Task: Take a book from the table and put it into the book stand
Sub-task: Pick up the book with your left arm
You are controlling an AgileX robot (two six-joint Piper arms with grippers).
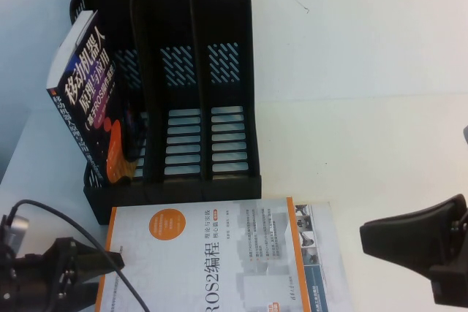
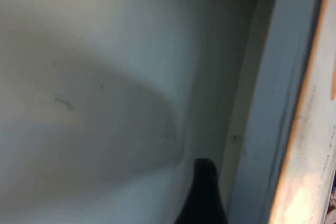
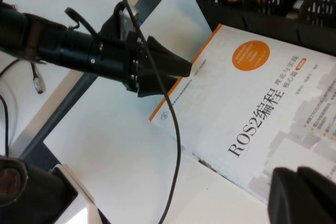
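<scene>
- The table point(image 1: 380, 107) is a plain white top; the black three-slot book stand point(image 1: 219, 5) sits on it, and every place below is given from that stand.
- The ROS2 book point(image 1: 219, 261) lies flat on the table just in front of the stand's front lip, cover up, orange spine edge toward the left arm. It is not yet lifted, so the main work is still to do: grasp it, stand it upright, and slide it into a slot.
- A dark blue-black book point(image 1: 88, 107) with an orange planet already leans in the stand's slot on the robot's left; the middle and right-hand slots look free.
- The left gripper point(image 1: 110, 262) sits in front of the stand's left corner, right at the ROS2 book's spine edge, jaws spread wide and holding nothing; whether a fingertip touches the cover I cannot tell.
- The right gripper point(image 1: 413, 235) hangs in front of and to the right of the stand, beside the ROS2 book's far edge, with nothing in it; how its jaws stand I cannot tell.
</scene>
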